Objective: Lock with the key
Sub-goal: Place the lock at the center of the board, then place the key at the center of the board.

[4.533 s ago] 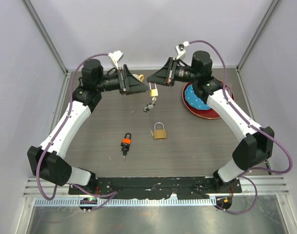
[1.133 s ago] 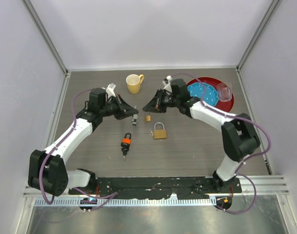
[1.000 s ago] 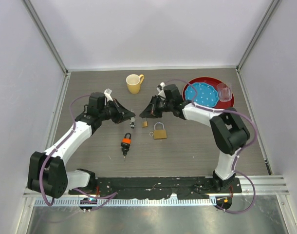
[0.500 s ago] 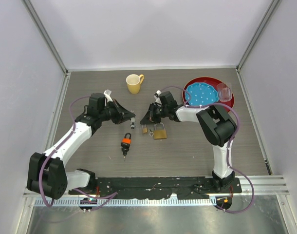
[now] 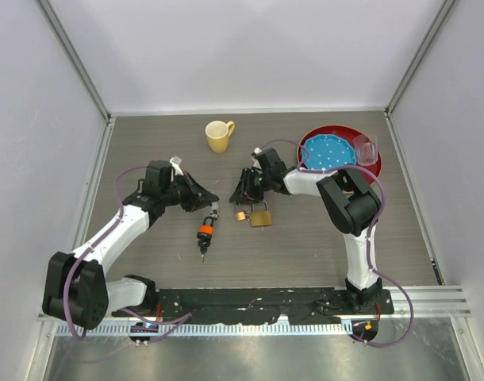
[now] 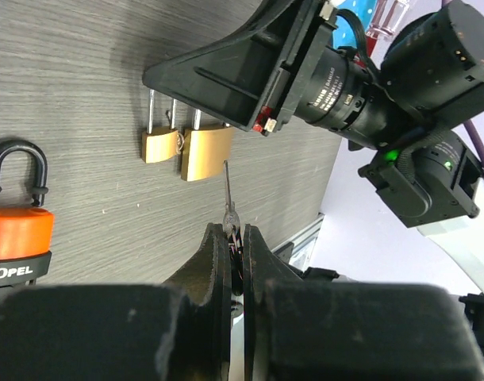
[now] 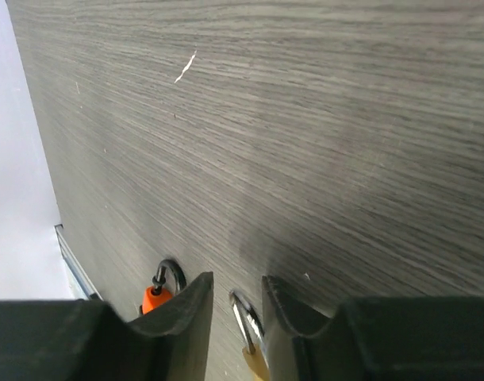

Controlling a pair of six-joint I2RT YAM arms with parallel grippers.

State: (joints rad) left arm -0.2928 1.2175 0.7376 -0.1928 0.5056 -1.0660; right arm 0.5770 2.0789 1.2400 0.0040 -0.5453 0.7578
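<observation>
A small brass padlock [image 5: 241, 214] lies on the table against a larger brass padlock [image 5: 261, 217]; both show in the left wrist view, the small one [image 6: 161, 145] left of the large one [image 6: 207, 152]. My right gripper [image 5: 240, 200] is low over the small padlock, jaws a little apart with its shackle [image 7: 243, 316] between them and a gap showing on one side. My left gripper [image 5: 211, 203] is shut on a thin silver key [image 6: 228, 200] that points at the brass padlocks. An orange padlock [image 5: 205, 232] lies just in front of it.
A yellow mug [image 5: 218, 135] stands at the back centre. A red plate [image 5: 337, 128] with a blue centre and a clear glass [image 5: 366, 149] sit at the back right. The right arm stretches from the plate toward the padlocks.
My right gripper came down and toward the front with the small padlock, which now lies beside the larger one. My left gripper closed on the key, lowered and edged toward the orange padlock.
</observation>
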